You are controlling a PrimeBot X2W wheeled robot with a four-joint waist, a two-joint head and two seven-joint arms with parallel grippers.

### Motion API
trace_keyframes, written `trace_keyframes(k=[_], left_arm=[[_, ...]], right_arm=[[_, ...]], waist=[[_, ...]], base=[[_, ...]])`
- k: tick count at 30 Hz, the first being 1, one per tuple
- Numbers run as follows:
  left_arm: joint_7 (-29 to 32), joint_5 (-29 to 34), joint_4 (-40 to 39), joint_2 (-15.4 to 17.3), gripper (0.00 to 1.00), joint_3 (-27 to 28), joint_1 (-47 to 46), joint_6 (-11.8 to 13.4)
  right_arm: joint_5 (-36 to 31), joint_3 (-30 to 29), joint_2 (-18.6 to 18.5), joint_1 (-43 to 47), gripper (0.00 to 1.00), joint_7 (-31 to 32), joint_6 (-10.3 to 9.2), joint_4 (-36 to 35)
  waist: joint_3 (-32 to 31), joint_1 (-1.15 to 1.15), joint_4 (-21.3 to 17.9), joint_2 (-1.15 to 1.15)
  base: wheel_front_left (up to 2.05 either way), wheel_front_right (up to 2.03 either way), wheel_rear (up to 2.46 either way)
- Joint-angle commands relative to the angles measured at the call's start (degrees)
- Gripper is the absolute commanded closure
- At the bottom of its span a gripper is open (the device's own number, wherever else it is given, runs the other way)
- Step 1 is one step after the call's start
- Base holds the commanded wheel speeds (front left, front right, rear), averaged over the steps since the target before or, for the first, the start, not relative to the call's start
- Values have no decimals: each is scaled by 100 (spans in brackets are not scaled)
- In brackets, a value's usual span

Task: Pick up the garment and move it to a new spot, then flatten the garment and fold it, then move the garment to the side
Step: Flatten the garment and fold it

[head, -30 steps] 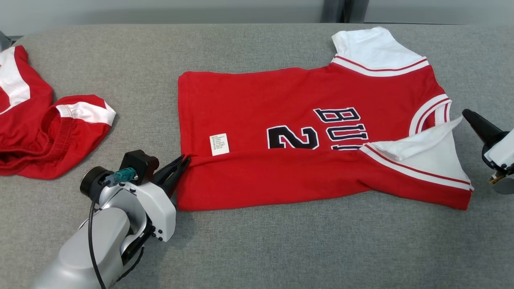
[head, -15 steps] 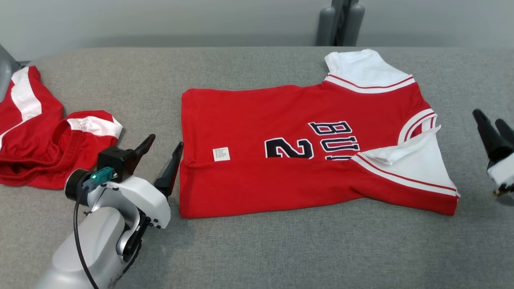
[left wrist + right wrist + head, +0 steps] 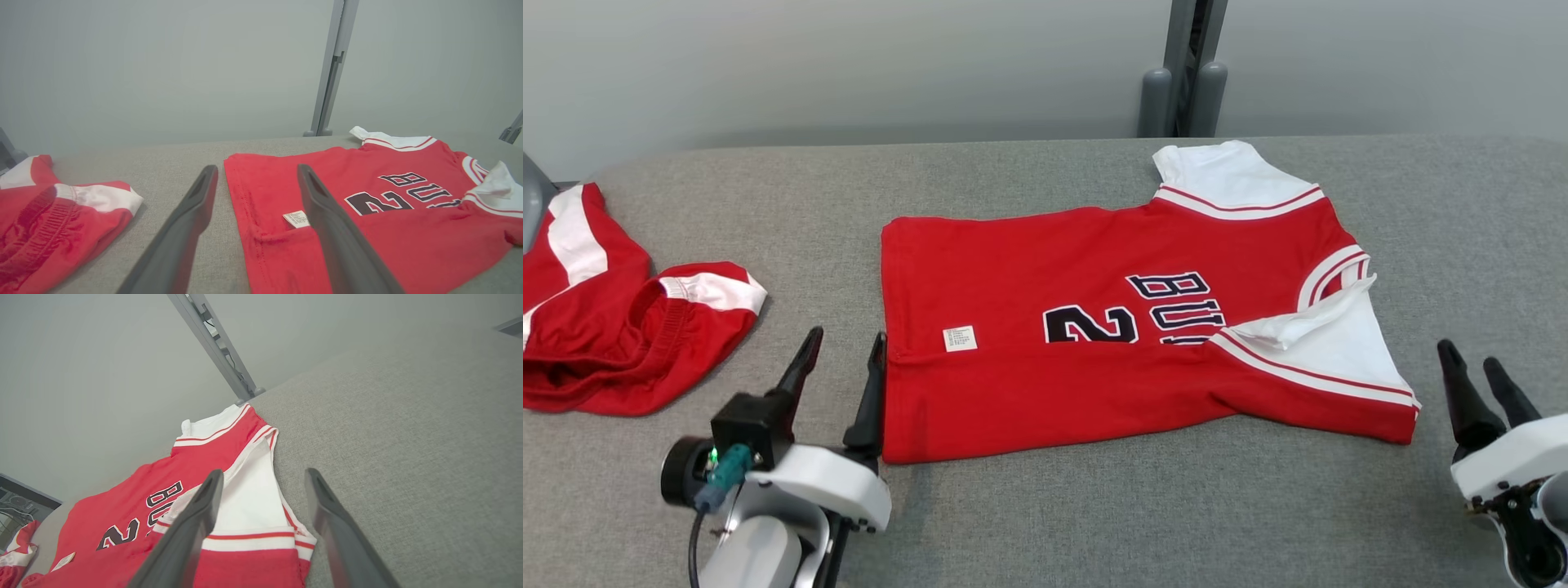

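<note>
Lying on the surface point(image 3: 1045, 506), jersey point(image 3: 1094, 327) has near edge folded over. Empty left pincer point(image 3: 845, 336) stands apart beside its left hem; right pincer point(image 3: 1468, 355) apart, near the right sleeve.

jersey point(image 3: 1054, 269) on table point(image 3: 1054, 523), shorts point(image 3: 605, 343) left of it (well apart), left tool point(image 3: 843, 339) between them

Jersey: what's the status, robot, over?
Left claw open beside jersey hem. Right claw open, past sleeve end. Jersey flat, near edge folded over. Other red garment apart, left.
</note>
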Motion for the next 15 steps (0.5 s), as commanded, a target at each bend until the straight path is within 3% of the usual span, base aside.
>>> trace_keyframes(k=[1,15], left_arm=[[-21,48,10,24,0,50,47,43],[343,201,1297,-308,0,-309,-77,-232]], right_arm=[[-47,7,5,55,0,-41,3,18],[-148,212,-63,-220,0,-124,3,991]], waist=[[-4,0,4,0],[169,0,79,0]], base=[[0,0,0],[0,0,0]])
